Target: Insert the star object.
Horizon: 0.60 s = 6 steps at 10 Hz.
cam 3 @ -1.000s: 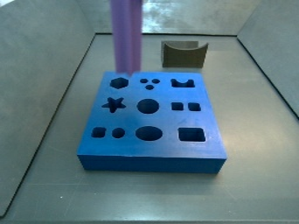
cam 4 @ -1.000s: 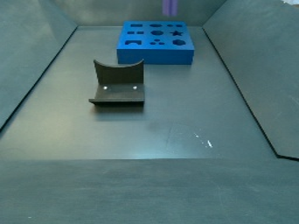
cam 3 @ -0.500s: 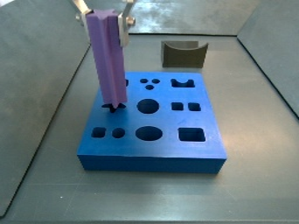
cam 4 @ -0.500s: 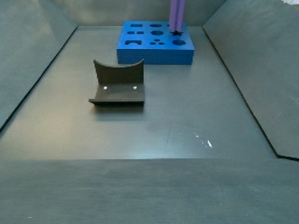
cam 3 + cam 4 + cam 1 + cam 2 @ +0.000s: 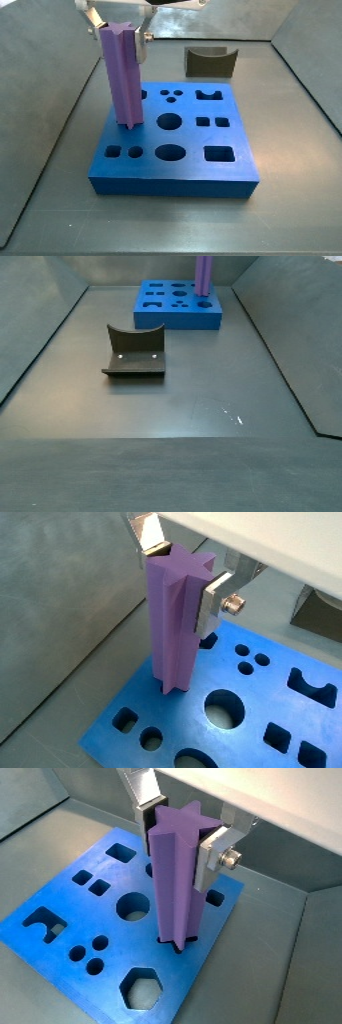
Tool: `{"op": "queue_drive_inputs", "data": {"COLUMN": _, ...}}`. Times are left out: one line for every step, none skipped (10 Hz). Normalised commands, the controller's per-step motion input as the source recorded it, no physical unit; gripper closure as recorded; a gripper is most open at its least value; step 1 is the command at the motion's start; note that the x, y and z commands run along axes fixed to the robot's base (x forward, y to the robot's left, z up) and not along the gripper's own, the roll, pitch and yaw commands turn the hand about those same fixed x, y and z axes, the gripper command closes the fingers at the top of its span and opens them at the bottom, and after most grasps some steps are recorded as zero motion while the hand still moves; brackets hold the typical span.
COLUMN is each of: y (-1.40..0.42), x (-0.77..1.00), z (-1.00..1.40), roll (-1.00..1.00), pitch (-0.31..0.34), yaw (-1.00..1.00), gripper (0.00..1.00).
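The star object (image 5: 122, 75) is a tall purple prism with ridged sides, held upright. My gripper (image 5: 118, 22) is shut on its upper end, with a silver finger (image 5: 213, 856) pressed on each side. It also shows in both wrist views (image 5: 178, 622) (image 5: 178, 878). Its lower end stands at the star hole of the blue block (image 5: 201, 165), which it hides. I cannot tell how deep it sits. In a side view the star object (image 5: 206, 274) rises from the blue block (image 5: 167, 318) at the far end. The gripper shows in both wrist views (image 5: 185, 574) (image 5: 181, 836).
A dark grey curved piece (image 5: 210, 62) stands behind the block and also shows mid-floor in a side view (image 5: 135, 351). The block has other holes: a round hole (image 5: 132, 906), a hexagon hole (image 5: 140, 989), and square ones. Grey walls enclose the floor.
The star object came down and toward the block's left side. Its lower end now sits at the star hole, a little lower than half a second ago.
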Motion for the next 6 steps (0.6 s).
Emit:
{"op": "queue_drive_inputs", "data": {"y": 0.08, "x": 0.19, "z": -0.52, "roll": 0.14, "pitch": 0.074, "yaw": -0.11, "gripper": 1.0}}
{"op": "queue_drive_inputs", "data": {"y": 0.12, "x": 0.05, "z": -0.46, "roll": 0.14, "pitch": 0.074, "yaw": -0.1, "gripper": 1.0}}
{"op": "queue_drive_inputs", "data": {"y": 0.09, "x": 0.0, "z": -0.39, "roll": 0.11, "pitch": 0.071, "yaw": -0.17, "gripper": 1.0}}
{"op": "queue_drive_inputs", "data": {"y": 0.04, "x": 0.0, "z": -0.36, "roll": 0.08, "pitch": 0.057, "yaw": -0.35, "gripper": 1.0}}
{"op": "queue_drive_inputs", "data": {"y": 0.0, "x": 0.0, "z": -0.29, "roll": 0.08, "pitch": 0.066, "yaw": -0.37, "gripper": 1.0}}
{"op": "queue_drive_inputs", "data": {"y": 0.0, "x": 0.0, "z": -0.18, "roll": 0.1, "pitch": 0.061, "yaw": -0.27, "gripper": 1.0}}
